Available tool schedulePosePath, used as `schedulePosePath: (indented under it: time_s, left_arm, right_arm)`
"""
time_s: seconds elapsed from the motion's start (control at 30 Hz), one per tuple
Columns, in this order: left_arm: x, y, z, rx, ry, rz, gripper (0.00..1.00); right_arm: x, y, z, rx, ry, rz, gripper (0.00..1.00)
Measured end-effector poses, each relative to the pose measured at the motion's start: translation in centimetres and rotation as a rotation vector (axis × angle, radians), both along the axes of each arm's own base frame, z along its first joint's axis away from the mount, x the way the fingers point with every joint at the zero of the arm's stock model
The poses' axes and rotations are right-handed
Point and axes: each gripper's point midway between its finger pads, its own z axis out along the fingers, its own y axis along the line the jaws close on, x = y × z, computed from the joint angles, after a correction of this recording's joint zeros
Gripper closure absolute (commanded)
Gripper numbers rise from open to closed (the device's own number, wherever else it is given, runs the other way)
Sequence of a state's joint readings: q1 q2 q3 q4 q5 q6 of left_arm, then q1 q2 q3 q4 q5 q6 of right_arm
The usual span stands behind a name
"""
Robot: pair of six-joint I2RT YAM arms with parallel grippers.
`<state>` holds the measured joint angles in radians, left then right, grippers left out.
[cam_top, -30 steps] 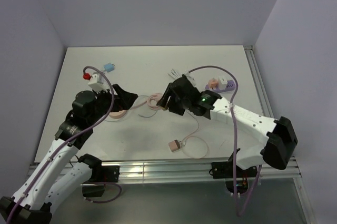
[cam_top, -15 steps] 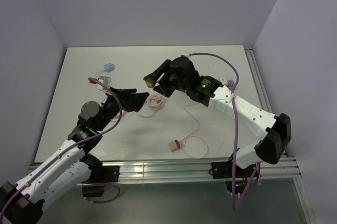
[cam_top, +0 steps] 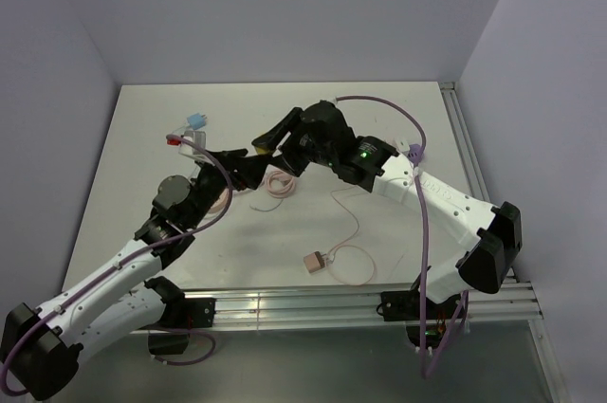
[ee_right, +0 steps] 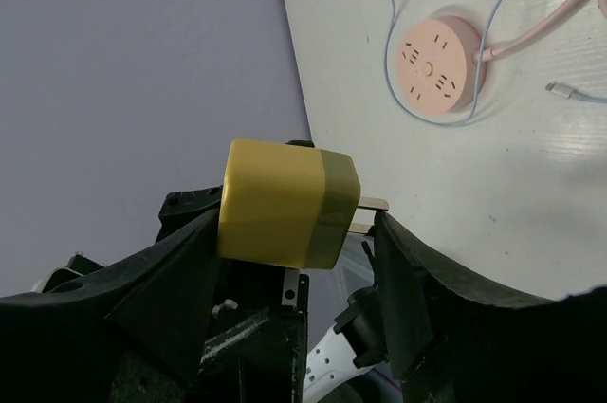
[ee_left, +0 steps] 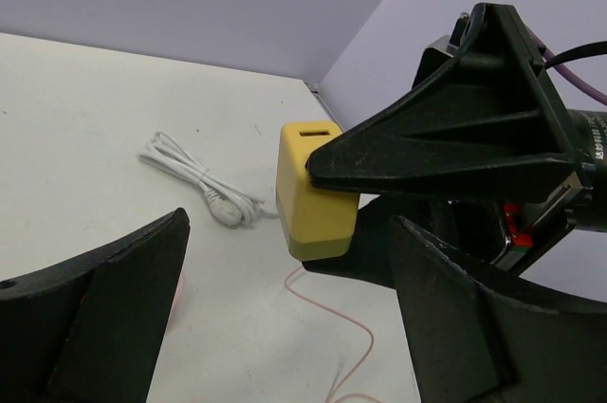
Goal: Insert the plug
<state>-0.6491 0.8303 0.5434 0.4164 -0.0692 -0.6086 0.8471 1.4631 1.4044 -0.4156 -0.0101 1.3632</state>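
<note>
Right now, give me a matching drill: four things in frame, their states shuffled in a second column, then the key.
1. yellow plug
2. left gripper
3. round pink socket
4. white cable

A. bundled on the table
B. open, holding nothing
C. flat on the table, slots up, all empty
D. clamped in the right gripper, off the table

Pairs: 1-D, 2-B, 3-C, 4-A
</note>
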Motion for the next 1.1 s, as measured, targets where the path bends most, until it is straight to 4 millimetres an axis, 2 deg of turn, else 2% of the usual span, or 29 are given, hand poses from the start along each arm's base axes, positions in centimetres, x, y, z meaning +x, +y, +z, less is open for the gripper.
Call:
schedulePosePath:
  time_s: [0.13, 0.23, 0.33, 0.37, 0.43, 0.47, 0.53, 0.57, 0.63, 0.67, 0.77, 0.9, 1.0, 1.1]
  left_arm:
    - [0.5, -0.2, 0.4, 0.002, -0.007, 0.009, 0.18]
    - [0.8, -0.4, 0.9, 0.003, -0.017, 0.009, 0.33]
    - [0.9, -0.6, 1.3, 0.0, -0.025, 0.003, 0.53]
    - [0.9, -0.8, 1.5, 0.0, -0.027, -0.002, 0.64]
    - [0.8, -1.3, 1.9, 0.003, -0.029, -0.022, 0.74]
    - [0.9, -1.5, 1.9, 0.013, -0.027, -0.028, 0.88]
    - [1.1, -1.7, 1.7, 0.028, -0.014, -0.031, 1.0]
    - [1.2, -1.8, 1.6, 0.034, -0.008, -0.032, 1.0]
    - [1.2, -1.8, 1.4, 0.041, 0.002, -0.031, 1.0]
    - [1.3, -1.7, 1.3, 0.044, 0.006, -0.028, 1.0]
    - [1.1, -1.4, 0.8, 0.06, 0.027, -0.025, 1.0]
    - [0.1, -1.0, 0.1, 0.101, 0.047, -0.046, 1.0]
    - [-0.7, -0.9, -0.5, 0.141, 0.067, -0.083, 1.0]
    - [-2.1, -1.2, -1.5, 0.178, 0.119, -0.16, 1.0]
  right_arm:
    - [-0.3, 0.2, 0.1, 0.001, 0.002, 0.008, 0.66]
    - [-0.5, 0.3, 0.3, 0.004, 0.002, 0.015, 0.65]
    - [-0.6, 0.4, 0.7, 0.009, -0.002, 0.018, 0.65]
    - [-0.6, 0.5, 0.7, 0.01, -0.001, 0.018, 0.64]
    - [-0.4, 0.5, 0.7, 0.01, -0.002, 0.012, 0.62]
    - [-0.3, 0.4, 0.7, 0.008, -0.004, 0.005, 0.55]
    - [0.1, 0.3, 0.6, 0.001, -0.008, -0.007, 0.43]
    - [0.1, 0.2, 0.5, -0.006, -0.007, -0.007, 0.3]
    - [0.2, 0.4, 0.4, -0.023, -0.011, 0.01, 0.19]
    - [0.1, 0.6, 0.5, -0.031, -0.02, 0.029, 0.11]
    - [-0.3, 1.4, 0.4, -0.073, -0.047, 0.122, 0.08]
    - [-0.9, 1.5, 0.0, -0.112, -0.092, 0.256, 0.11]
    - [-1.4, 0.9, -0.2, -0.125, -0.142, 0.354, 0.11]
    - [-1.6, -1.1, -1.1, -0.202, -0.245, 0.41, 0.11]
